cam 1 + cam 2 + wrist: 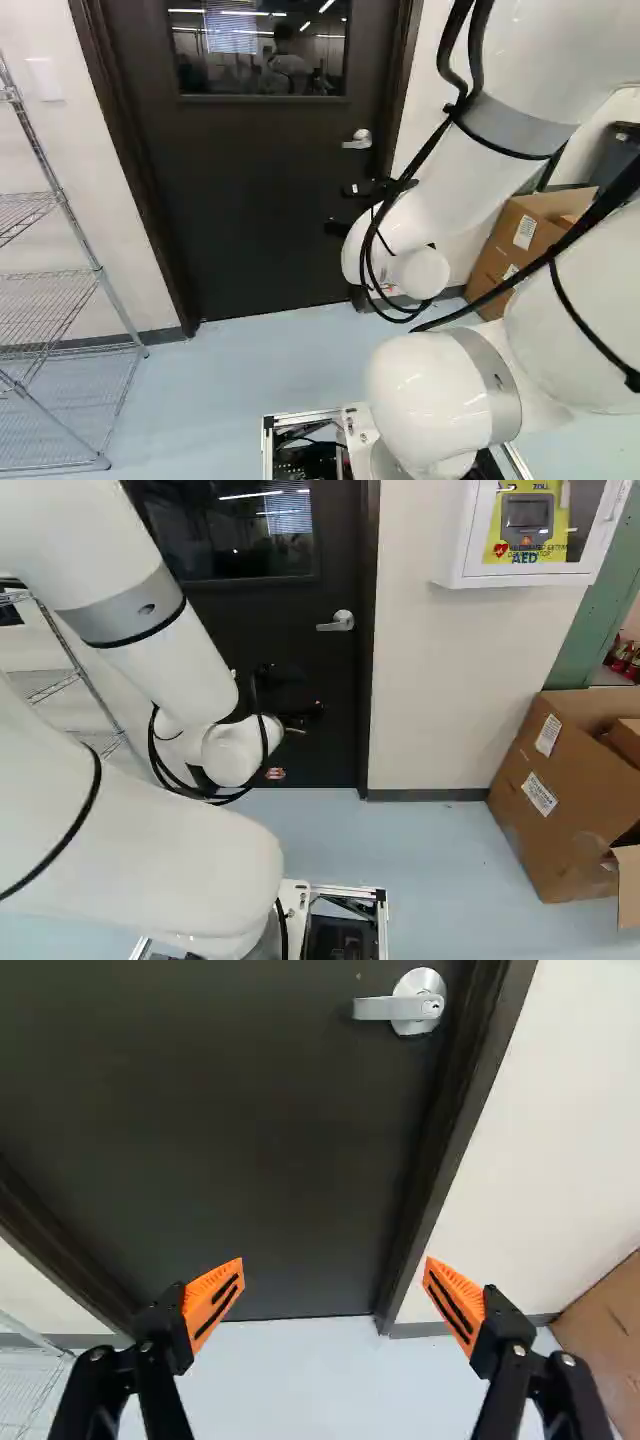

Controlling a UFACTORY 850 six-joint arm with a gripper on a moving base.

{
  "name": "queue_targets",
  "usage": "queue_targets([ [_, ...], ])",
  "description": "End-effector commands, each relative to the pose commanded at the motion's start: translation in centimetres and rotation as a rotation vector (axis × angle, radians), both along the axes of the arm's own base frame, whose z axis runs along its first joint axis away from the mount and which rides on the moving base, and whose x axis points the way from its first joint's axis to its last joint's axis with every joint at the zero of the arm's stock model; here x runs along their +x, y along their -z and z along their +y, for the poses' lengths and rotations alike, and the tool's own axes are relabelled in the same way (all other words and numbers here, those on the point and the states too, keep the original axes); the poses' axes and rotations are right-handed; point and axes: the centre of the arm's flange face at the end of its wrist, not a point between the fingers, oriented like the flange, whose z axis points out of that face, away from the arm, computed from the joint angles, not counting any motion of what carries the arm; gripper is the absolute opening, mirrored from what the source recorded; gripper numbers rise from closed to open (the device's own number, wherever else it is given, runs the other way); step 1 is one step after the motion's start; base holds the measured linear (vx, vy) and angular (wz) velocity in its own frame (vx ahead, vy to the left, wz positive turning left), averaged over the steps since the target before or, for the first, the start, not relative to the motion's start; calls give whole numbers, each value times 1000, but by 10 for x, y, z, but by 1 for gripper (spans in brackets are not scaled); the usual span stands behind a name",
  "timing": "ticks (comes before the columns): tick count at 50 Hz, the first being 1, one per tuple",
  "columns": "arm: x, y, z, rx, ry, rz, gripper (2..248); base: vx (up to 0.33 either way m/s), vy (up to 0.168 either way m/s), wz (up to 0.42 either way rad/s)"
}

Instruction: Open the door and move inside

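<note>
Currently, the door (255,200) sits closed in its frame (462,1140). The lever handle (358,141) is mounted near the door's right edge in both base views. The gripper (344,209) faces the door, fingers spread wide. Floor (260,355) extends to the door's bottom edge, between the wire shelf (105,285) and cardboard box (555,795).

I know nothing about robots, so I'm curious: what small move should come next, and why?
Probably raise the open end effector toward the lever handle: the door looks shut, and the handle sits higher up, not yet between the orange pads.
</note>
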Motion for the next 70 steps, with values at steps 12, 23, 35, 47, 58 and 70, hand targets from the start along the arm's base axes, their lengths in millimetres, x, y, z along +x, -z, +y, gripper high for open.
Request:
queue_targets([
  [12, 0, 0, 0, 0, 0, 0, 247, 183, 43, -25],
  [23, 0, 0, 0, 0, 0, 0, 247, 158, 42, -26],
  [35, 0, 0, 0, 0, 0, 0, 247, 9, 4, -1],
  [47, 5, -6, 0, 0, 0, -18, 247, 0, 0, 0],
  [58, 17, -17, 1, 0, -2, -44, 247, 0, 0, 0],
  [70, 34, -30, 2, 0, -8, -72, 247, 0, 0, 0],
])
